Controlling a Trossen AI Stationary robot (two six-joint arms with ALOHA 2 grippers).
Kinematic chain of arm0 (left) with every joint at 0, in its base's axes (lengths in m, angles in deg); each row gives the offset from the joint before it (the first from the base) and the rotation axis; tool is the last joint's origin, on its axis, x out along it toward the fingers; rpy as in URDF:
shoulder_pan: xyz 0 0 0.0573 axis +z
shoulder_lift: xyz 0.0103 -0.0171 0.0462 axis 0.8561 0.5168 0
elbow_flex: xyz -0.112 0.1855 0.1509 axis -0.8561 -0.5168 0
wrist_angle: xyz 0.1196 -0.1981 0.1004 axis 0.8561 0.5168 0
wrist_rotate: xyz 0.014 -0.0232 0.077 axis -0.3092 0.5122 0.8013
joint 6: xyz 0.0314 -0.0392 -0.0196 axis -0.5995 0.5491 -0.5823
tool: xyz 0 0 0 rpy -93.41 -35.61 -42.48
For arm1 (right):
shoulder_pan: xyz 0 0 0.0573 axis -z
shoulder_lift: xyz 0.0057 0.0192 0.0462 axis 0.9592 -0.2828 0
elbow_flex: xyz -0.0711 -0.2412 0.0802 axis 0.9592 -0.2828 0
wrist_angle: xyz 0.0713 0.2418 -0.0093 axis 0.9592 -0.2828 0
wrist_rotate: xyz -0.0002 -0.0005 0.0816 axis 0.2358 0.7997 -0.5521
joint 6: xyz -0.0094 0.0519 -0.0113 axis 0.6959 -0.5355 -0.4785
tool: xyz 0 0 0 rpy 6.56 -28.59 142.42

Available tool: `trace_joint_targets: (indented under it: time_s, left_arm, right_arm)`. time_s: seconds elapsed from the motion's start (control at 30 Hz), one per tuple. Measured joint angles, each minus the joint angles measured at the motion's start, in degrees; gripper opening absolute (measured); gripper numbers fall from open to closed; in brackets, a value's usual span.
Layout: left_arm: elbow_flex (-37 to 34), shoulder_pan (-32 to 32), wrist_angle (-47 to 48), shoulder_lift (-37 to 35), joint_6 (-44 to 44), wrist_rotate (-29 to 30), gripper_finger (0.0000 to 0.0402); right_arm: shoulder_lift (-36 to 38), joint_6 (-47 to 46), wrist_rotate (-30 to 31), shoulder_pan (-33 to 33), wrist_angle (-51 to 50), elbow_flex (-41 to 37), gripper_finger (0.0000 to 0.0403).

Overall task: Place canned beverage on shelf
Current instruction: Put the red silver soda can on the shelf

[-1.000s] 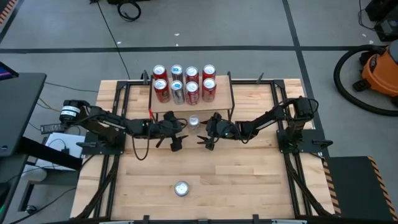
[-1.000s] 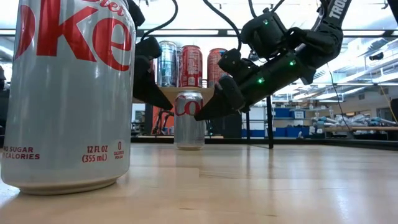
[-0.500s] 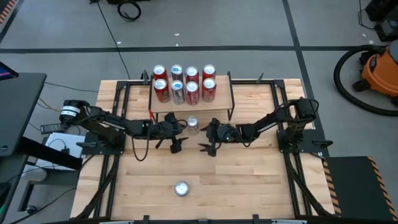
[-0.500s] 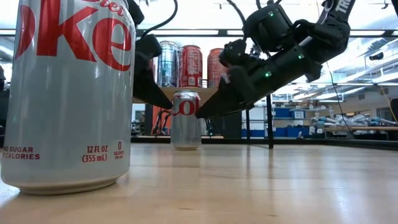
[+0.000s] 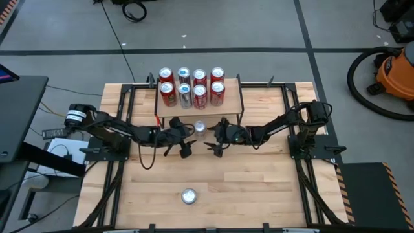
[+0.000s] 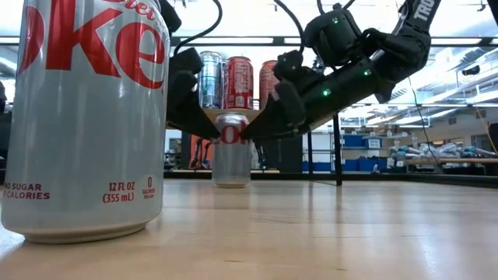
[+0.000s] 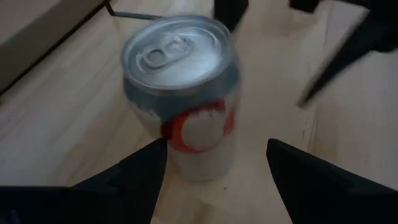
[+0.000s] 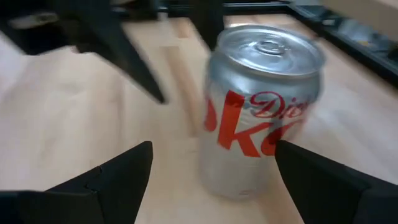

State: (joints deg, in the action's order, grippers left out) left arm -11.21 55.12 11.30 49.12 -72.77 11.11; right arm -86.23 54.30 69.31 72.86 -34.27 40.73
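Observation:
A silver Diet Coke can [image 5: 200, 127] stands upright on the wooden table just in front of the shelf [image 5: 200, 114], between my two arms. My left gripper [image 5: 187, 141] is open on the can's left. In the left wrist view the can [image 7: 183, 93] stands just beyond that gripper's [image 7: 211, 149] fingertips. My right gripper [image 5: 214, 140] is open on the can's right. In the right wrist view the can [image 8: 258, 106] stands ahead of the gap of this gripper [image 8: 214, 149]. Several red and silver cans [image 5: 191, 87] stand on the shelf's top board. My right gripper has one fingertip [image 6: 250, 134] showing against the can's side near its top [image 6: 233, 128] in the low view, coming slanting down from the table's right. I cannot tell whether it touches the can. My left gripper: I cannot tell either.
A second Diet Coke can [image 5: 188, 196] stands near the table's front edge and fills the left of the low view [image 6: 85, 117]. The shelf's black legs [image 5: 242, 120] stand just behind both grippers. Bare wooden table [image 5: 259, 188] lies in front of them.
The can in front of the shelf has slid a little toward the table's left, staying upright. My right gripper has risen slightly beside it. Both grippers keep the same opening.

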Motion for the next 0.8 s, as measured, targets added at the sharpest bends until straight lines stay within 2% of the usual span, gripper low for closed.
trace_joint_targets:
  time_s: [0.17,0.33,0.6,0.8]
  left_arm:
    - [-0.04,-0.86,-0.12,0.43,0.02,0.36,0.0286]
    - [0.00,-2.79,-0.32,0.43,-3.11,-1.89,0.0286]
    - [0.02,-5.98,4.81,0.43,-5.36,-1.84,0.0286]
    - [0.02,-6.76,8.62,-1.14,-3.30,-1.74,0.0286]
  right_arm:
    - [0.00,0.05,-6.14,-1.23,0.75,-0.04,0.0349]
    - [0.03,1.00,-12.19,-4.52,0.72,0.00,0.0348]
    - [6.37,4.63,-8.01,-7.12,-6.26,0.00,0.0348]
    - [12.67,2.72,-5.03,-7.17,-12.23,0.29,0.0348]
